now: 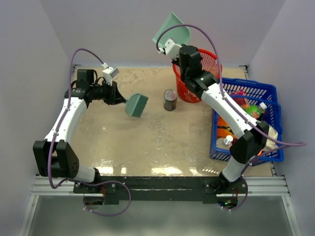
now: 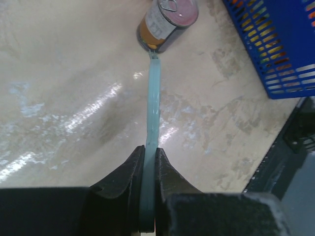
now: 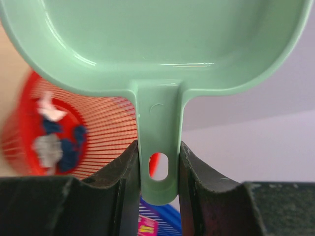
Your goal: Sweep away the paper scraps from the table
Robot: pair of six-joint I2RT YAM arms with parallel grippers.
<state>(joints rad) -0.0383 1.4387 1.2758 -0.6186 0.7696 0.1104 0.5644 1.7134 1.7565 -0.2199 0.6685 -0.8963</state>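
Paper scraps (image 3: 59, 142) in white, dark blue and grey lie blurred inside the red mesh basket (image 3: 108, 123). I see no scraps on the beige table (image 1: 147, 142). My right gripper (image 3: 158, 147) is shut on the handle of a pale green dustpan (image 3: 157, 39). It holds the dustpan (image 1: 172, 30) raised and tilted above the basket (image 1: 209, 61) at the back. My left gripper (image 1: 114, 93) is shut on the thin handle (image 2: 153, 98) of a teal brush. The brush head (image 1: 136, 104) hangs just above the table, left of the tin can (image 1: 170, 100).
The tin can (image 2: 167, 22) stands upright beyond the brush tip. A blue crate (image 1: 251, 91) of packaged goods sits along the right edge, its mesh wall (image 2: 280, 49) also showing in the left wrist view. Lilac walls enclose the table, and a black rail runs along its front.
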